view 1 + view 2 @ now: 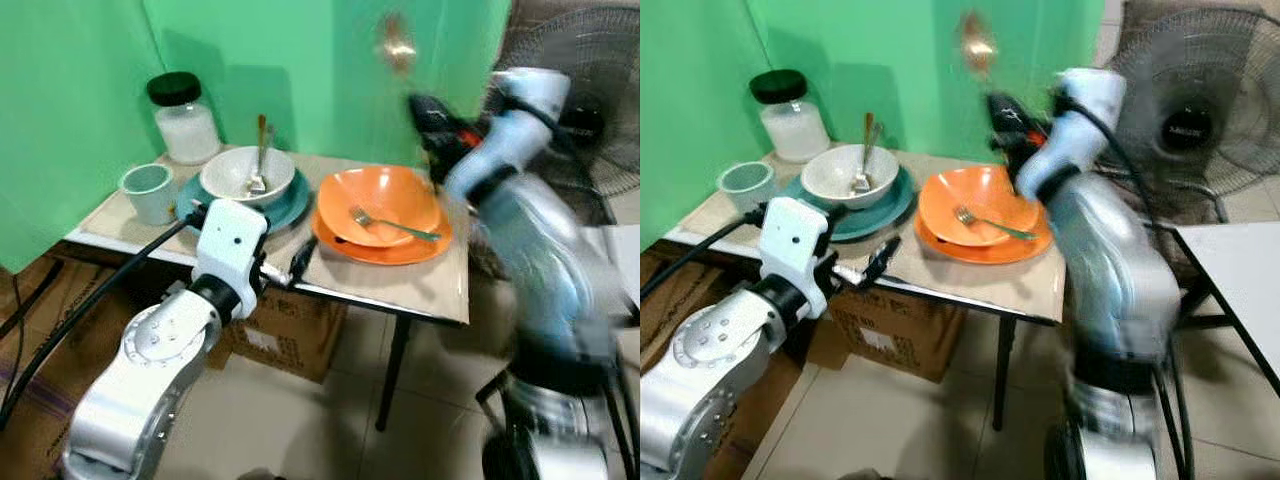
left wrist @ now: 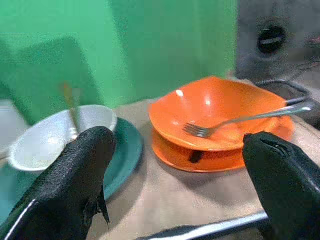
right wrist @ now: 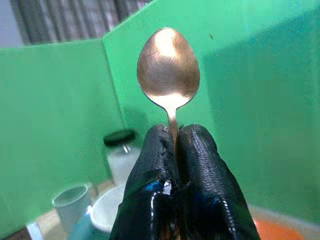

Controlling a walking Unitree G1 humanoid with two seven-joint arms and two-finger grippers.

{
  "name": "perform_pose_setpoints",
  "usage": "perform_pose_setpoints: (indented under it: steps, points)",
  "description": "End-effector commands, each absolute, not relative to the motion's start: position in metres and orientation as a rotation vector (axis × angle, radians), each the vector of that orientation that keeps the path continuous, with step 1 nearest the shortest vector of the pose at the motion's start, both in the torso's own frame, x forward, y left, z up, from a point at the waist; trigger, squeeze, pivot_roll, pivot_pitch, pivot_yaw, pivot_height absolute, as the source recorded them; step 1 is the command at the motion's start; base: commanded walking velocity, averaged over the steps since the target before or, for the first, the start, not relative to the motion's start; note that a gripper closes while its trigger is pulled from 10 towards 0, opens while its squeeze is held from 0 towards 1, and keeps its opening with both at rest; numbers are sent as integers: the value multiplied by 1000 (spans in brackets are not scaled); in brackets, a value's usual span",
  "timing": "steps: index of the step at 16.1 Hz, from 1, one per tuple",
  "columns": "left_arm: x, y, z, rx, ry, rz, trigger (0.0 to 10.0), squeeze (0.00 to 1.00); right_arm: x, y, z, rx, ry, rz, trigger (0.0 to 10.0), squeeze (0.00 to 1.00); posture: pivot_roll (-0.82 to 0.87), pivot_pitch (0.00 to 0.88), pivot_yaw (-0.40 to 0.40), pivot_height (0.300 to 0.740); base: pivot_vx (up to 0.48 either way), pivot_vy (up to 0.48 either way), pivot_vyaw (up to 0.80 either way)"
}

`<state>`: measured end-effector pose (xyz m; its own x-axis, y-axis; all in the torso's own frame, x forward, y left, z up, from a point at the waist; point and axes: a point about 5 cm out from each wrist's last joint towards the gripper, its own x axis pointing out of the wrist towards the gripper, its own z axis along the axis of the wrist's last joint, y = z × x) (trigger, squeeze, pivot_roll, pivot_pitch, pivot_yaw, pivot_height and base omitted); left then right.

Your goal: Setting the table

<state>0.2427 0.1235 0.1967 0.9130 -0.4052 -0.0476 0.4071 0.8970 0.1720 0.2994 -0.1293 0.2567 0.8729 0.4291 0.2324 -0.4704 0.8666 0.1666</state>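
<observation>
Pinched between the pressed-together fingers [image 3: 200, 165] of the right gripper [image 3: 173, 131] is a spoon [image 3: 168, 70], held upright with its bowl raised above the far side of the surface [image 1: 400, 285], in front of the green backdrop [image 1: 80, 90]. At the near edge of the surface, the left gripper [image 2: 175, 165] is held with its fingers [image 2: 75, 180] spread wide and nothing between them.

On the beige surface, an orange bowl [image 1: 385, 200] is stacked on an orange plate [image 1: 375, 252], and a fork [image 1: 395, 226] is laid in the bowl with its handle pointing to the robot's right. Just beside it, to the robot's left, a white bowl [image 1: 230, 172] is set on a teal plate [image 1: 290, 205]; a utensil [image 1: 259, 150] is leaned inside that bowl. A pale green cup [image 1: 149, 190] is placed near the teal plate at the left end, and a glass jar [image 1: 185, 120] with a black lid is stood behind it, against the backdrop.

Cardboard boxes [image 1: 285, 335] are stored beneath the surface on a tiled floor [image 1: 400, 440]. A standing fan [image 1: 1190, 110] is seen to the right, with the corner of a second, white table [image 1: 1240, 270] near it.
</observation>
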Motion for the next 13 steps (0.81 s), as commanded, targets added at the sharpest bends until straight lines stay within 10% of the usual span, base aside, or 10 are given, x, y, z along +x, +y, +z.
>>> perform_pose_setpoints:
  steps: [1,13]
  points:
    - [244,127,197,195,4,-380,10000,0,291,-126,254,176,-168,440,10000,0,-80,23,67,740,0,0,-681]
    - [245,135,196,170,-4,-293,10000,0,255,-140,228,171,-85,222,10000,0,-82,19,56,740,0,0,-800]
